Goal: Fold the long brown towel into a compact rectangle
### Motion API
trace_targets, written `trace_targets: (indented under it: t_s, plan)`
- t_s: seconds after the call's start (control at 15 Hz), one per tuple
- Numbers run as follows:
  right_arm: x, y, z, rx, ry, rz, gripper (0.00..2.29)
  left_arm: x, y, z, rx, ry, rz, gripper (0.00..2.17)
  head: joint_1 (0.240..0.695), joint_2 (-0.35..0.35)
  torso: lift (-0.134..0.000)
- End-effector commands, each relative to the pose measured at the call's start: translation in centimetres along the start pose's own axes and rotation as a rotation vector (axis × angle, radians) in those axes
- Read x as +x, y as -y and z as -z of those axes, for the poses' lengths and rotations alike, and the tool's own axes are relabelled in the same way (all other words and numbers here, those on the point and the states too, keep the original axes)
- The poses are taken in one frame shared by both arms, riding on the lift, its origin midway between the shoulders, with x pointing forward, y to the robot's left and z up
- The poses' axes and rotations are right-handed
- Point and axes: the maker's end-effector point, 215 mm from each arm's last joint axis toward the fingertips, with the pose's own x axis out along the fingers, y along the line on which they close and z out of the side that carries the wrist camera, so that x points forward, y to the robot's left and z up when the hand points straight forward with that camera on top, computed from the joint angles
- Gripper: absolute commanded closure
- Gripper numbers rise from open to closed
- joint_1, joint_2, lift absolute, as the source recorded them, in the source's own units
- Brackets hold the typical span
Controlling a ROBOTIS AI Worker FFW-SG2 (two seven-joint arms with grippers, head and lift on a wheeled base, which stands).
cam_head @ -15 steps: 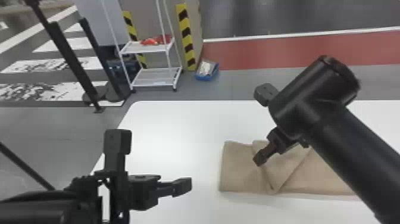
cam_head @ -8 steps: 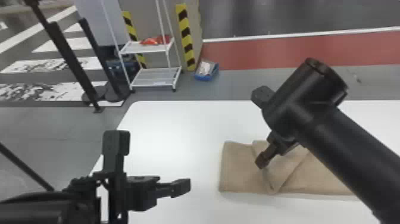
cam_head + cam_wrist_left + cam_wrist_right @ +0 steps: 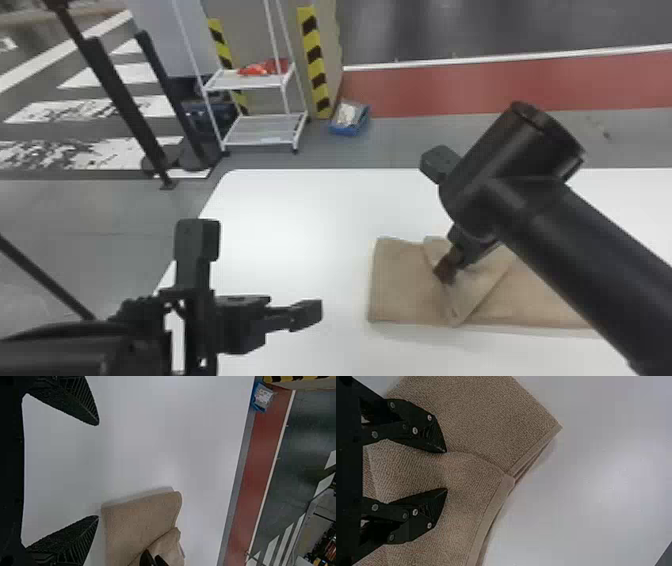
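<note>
Towel: there lay the long brown towel on the white desk, its squared left end nearest the left gripper, the rest running to the robot's right beneath the right arm.
Fold: what a slanting one (a proper diagonal, no less), with a flap lapped over the lower layer and creased bumps in the cloth!
Right gripper: down over that flap, the right gripper had its fingers parted, towel showing in the gap and neither side closed on it; whether the tips pressed the cloth, I couldn't tell.
Left gripper: wide apart went its fingers, nothing between them, over the desk just beside the towel's end.
Background: beyond the desk stood a white rack, a blue packet near it on the floor.
</note>
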Motion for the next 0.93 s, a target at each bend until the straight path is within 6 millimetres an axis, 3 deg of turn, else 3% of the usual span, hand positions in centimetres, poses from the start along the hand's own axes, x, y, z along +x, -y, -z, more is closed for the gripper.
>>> trace_targets:
  t_s: [0.0, 0.27, 0.47, 0.73, 0.87]
  plan:
    - [-0.4, -0.6, -0.6, -0.008, 0.029, -0.002, 1.02, 0.0, 0.0, 0.2, -0.003, -0.006, 0.0, 0.04, 0.695, 0.233, -0.124]
    - [-1.8, -1.8, -2.2, -0.039, 0.105, 0.004, 1.02, 0.0, -0.1, 0.4, -0.002, -0.009, -0.001, 0.04, 0.695, 0.248, -0.124]
    - [-2.5, -4.0, -2.8, -0.059, 0.16, -0.033, 1.02, 0.0, -0.1, 0.8, -0.004, -0.017, -0.001, 0.04, 0.695, 0.263, -0.124]
    - [-2.5, -7.7, -0.9, -0.039, 0.268, -0.057, 1.02, 0.2, -0.4, 1.3, -0.006, -0.03, -0.001, 0.07, 0.695, 0.301, -0.124]
    - [-2.3, -7.6, 1.1, 0.031, 0.3, -0.057, 1.02, 0.6, -0.1, 1.7, -0.009, -0.043, 0.007, 0.07, 0.695, 0.313, -0.124]
